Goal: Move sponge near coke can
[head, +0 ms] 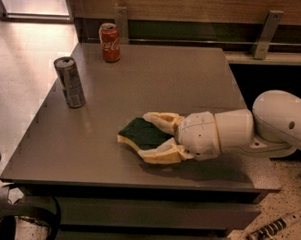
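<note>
The sponge [140, 133], dark green on top with a yellow foam base, is held just above the grey table [157, 77] near its front middle. My gripper [145, 136] reaches in from the right, and its cream fingers [160, 120] sit one on each side of the sponge, pressing on its back and front edges. The sponge is lifted slightly off the table surface. The red coke can [109, 42] stands upright at the table's far left corner, well away from the sponge.
A taller slim silver-grey can [70, 82] stands upright near the table's left edge, to the left of the sponge and the coke can. A wall ledge with metal brackets [267, 27] runs behind the table. The floor drops off to the left and front.
</note>
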`<state>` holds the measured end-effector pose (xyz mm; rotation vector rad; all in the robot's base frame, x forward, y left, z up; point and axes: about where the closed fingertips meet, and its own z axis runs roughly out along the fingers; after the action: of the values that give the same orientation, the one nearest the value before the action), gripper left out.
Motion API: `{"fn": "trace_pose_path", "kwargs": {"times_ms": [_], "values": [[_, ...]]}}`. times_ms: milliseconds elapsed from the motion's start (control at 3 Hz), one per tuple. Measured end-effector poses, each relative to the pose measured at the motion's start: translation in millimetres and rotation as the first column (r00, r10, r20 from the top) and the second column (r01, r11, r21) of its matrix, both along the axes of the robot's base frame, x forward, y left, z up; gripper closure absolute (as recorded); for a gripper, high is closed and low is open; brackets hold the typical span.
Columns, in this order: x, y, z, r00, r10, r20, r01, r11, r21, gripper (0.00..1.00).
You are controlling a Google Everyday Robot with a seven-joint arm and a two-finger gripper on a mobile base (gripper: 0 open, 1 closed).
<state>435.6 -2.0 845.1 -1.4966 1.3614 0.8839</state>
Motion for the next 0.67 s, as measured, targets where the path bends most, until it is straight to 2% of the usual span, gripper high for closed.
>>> {"fn": "trace_pose_path", "kwargs": {"times_ms": [333, 667], "values": [[18.6, -25.0, 35.3, 0.9991, -0.005, 0.042, 0.008, 0.998, -0.058, 1.0], [52.5, -58.0, 74.3, 0.9977, -0.034, 0.059, 0.041, 0.99, -0.131, 1.0]]}}
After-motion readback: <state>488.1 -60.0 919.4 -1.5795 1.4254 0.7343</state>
